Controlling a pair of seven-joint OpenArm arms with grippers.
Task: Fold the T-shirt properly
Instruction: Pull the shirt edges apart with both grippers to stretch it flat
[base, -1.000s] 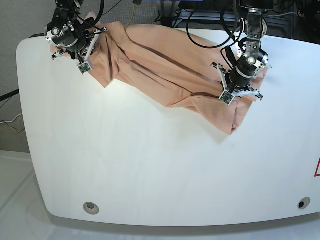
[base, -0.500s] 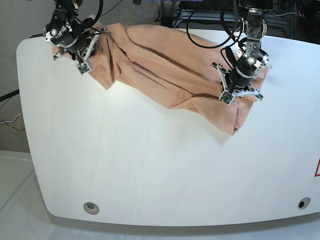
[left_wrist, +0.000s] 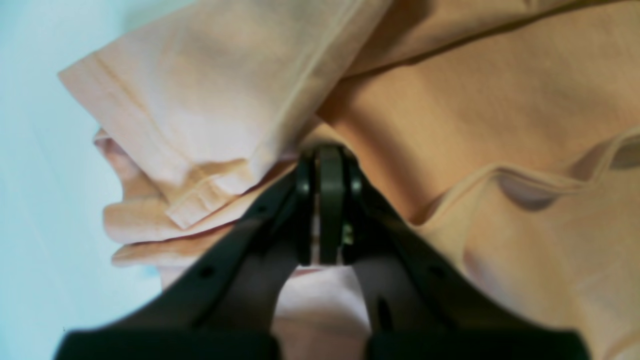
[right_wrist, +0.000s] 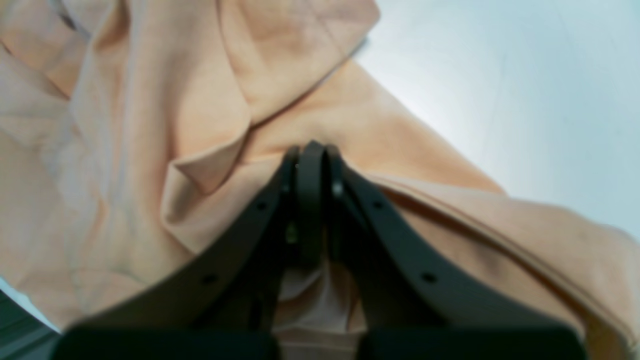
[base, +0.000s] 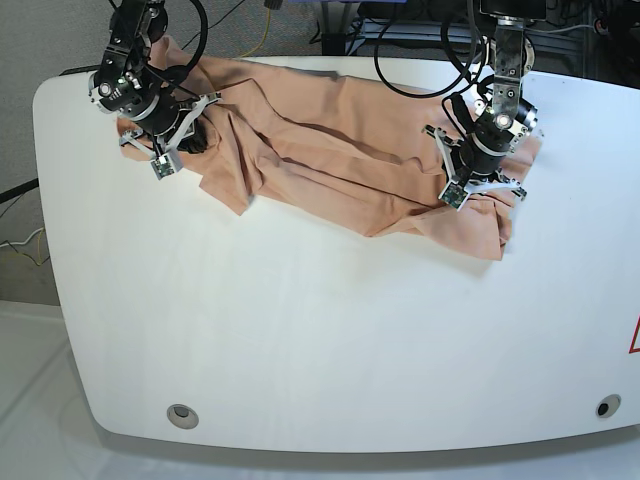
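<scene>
Left gripper (left_wrist: 322, 160): jaws pressed together on a fold of the T-shirt (base: 330, 150); in the left wrist view cloth bunched on both sides of the tips. In the base view this gripper (base: 487, 165) sat at the garment's right end.
Right gripper (right_wrist: 311, 155): jaws likewise closed, pinching peach cloth; a creased flap lay just left of the tips. In the base view it (base: 165, 120) held the garment's left end near the far left corner of the tabletop (base: 320, 330).
T-shirt position: stretched in a wrinkled band between the two grippers, across the far part of the tabletop, sagging toward the middle.
T-shirt edges: a hemmed sleeve or corner (left_wrist: 165, 150) was folded over beside the left gripper; a seamed edge (left_wrist: 550, 180) curved to its right.
Colour: peach all over on the visible side.
Writing and brands: none readable on the cloth; a red mark (base: 634, 335) showed at the tabletop's right edge, cut off and not legible.
Count, garments: one.
Count, arms: two, each with black cables (base: 420, 70) trailing behind.
Count, round holes in the tabletop: two, one near-left (base: 181, 414), one near-right (base: 606, 406).
</scene>
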